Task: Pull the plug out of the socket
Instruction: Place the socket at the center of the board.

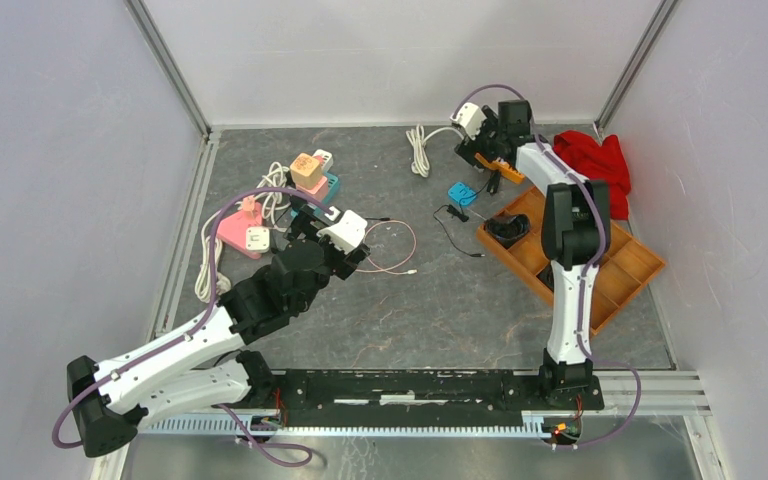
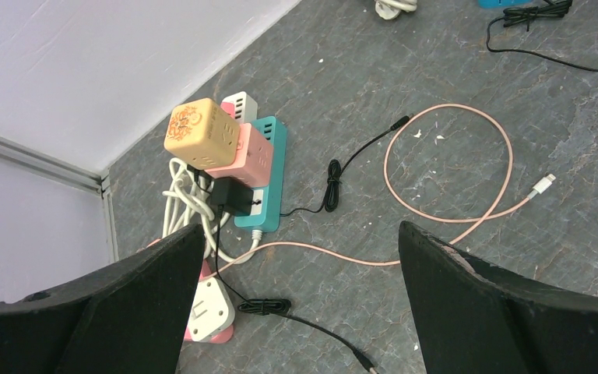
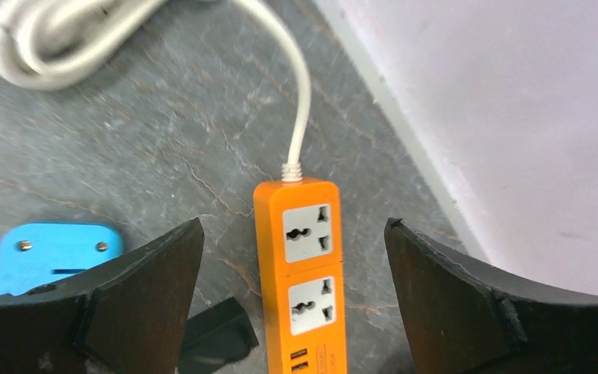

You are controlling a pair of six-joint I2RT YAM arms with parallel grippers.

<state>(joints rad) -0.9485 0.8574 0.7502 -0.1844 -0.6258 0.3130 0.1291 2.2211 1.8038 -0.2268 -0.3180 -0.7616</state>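
1. Right wrist view: the right gripper [image 3: 293, 227] stands wide open astride the orange power strip [image 3: 300, 312] and holds nothing. The strip's two sockets [image 3: 307, 228] are both empty, so I judge that unplugging done.
2. One black plug-like piece [image 3: 216, 333] lies just left of the orange strip, with one blue adapter [image 3: 54, 253] further left.
3. Well left of the orange strip, the left gripper [image 2: 302, 228] hangs spread open above one teal strip [image 2: 269, 167]. One black plug [image 2: 231, 199] sits seated there, probably the next target.
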